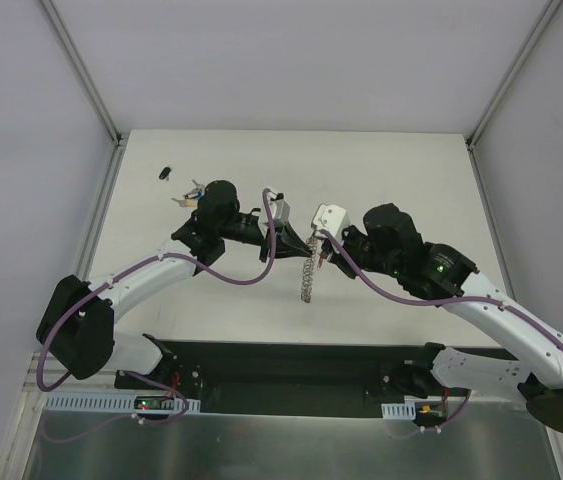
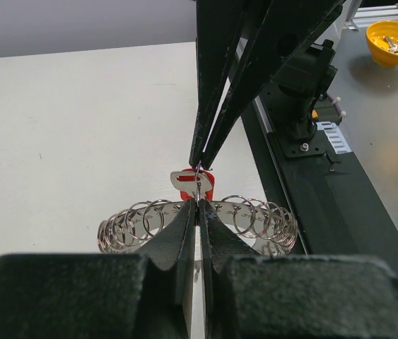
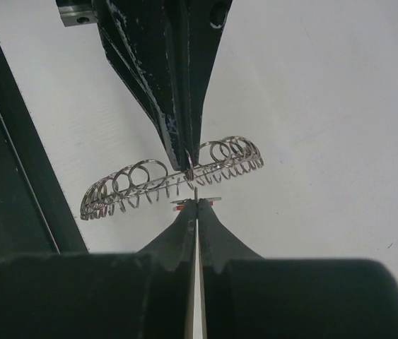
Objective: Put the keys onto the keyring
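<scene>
The keyring point(image 2: 142, 222), a grey ring edged with coiled wire loops, hangs in the air between both grippers. It appears edge-on in the top view point(image 1: 306, 278). My left gripper point(image 2: 199, 205) is shut on the ring's near edge. My right gripper point(image 3: 196, 205) is shut on a small silver key with a red tag point(image 2: 193, 182), held at the ring's edge beside the left fingertips. In the right wrist view the ring point(image 3: 138, 180) lies just beyond the key point(image 3: 182, 205), with the left fingers point(image 3: 184, 134) coming down onto it.
A small cluster of tagged keys point(image 1: 193, 196) and a small dark object point(image 1: 165, 172) lie on the white table point(image 1: 411, 180) at the far left. A yellow bowl point(image 2: 395, 39) sits off the table beyond the black base rail point(image 2: 312, 198).
</scene>
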Controlling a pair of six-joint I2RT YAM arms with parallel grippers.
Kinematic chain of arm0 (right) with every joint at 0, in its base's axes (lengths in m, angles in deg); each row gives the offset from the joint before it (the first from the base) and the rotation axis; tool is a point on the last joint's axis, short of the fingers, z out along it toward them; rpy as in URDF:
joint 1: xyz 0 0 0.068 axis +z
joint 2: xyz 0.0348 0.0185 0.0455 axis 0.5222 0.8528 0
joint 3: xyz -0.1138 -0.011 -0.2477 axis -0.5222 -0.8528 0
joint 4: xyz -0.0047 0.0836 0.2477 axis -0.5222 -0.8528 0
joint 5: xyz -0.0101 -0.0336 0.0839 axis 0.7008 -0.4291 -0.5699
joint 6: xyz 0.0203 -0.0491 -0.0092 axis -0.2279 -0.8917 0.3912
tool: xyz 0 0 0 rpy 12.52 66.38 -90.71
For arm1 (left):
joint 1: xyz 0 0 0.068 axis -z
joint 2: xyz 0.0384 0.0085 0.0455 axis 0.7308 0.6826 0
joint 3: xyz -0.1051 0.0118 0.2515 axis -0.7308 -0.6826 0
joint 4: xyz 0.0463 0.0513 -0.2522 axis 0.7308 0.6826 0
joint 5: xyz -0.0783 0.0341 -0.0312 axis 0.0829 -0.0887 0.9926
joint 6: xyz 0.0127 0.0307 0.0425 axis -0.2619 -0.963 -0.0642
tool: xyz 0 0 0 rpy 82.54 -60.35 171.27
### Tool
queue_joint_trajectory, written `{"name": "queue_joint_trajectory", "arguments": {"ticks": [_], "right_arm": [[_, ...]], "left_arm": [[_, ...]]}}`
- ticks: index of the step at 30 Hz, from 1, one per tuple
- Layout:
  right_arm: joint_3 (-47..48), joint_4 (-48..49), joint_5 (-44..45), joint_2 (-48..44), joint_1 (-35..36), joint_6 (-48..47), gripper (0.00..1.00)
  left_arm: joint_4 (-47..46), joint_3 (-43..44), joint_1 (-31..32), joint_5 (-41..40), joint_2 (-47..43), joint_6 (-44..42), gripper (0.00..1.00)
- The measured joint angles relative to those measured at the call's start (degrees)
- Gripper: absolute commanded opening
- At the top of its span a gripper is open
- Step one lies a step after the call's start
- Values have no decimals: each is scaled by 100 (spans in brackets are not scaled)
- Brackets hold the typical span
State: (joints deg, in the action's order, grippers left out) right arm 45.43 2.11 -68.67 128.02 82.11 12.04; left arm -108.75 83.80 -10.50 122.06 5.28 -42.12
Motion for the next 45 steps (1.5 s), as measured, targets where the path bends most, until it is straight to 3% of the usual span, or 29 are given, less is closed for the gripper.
{"name": "queue_joint_trajectory", "arguments": {"ticks": [45], "right_arm": [[127,-52,-39,-2,-28,280,1]], "left_arm": [[-122,0,37,11,101,7,0]]}}
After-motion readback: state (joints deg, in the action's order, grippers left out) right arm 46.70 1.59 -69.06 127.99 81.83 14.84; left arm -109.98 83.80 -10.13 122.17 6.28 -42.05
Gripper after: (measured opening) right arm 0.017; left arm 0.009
